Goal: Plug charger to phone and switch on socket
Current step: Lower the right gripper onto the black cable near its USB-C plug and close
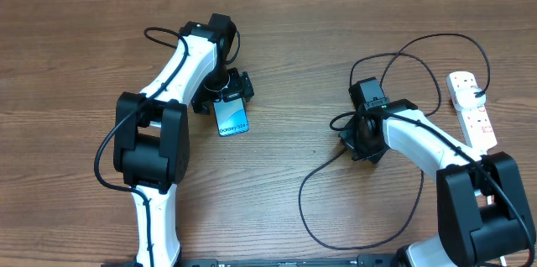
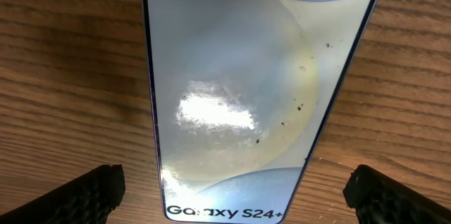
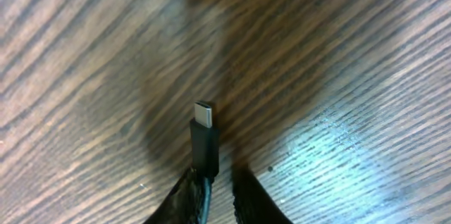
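Observation:
The phone [image 1: 232, 117] lies flat on the wooden table, its light screen reading "Galaxy S24+". In the left wrist view the phone [image 2: 239, 76] fills the middle. My left gripper [image 2: 229, 196] is open, with one finger on each side of the phone's lower end and neither touching it. My right gripper [image 3: 218, 199] is slightly open around the charger, and its small black plug [image 3: 204, 139] with a metal tip sticks out past the fingers just above the table. The charger cable [image 1: 315, 175] loops over the table. The socket [image 1: 471, 107], a white power strip with red switches, lies at the far right.
The black cable [image 1: 436, 40] curls from the right gripper toward the socket and also sweeps down toward the table's front edge [image 1: 352, 246]. Both arm bases stand at the front edge. Bare wood lies between the phone and the right gripper [image 1: 361, 133].

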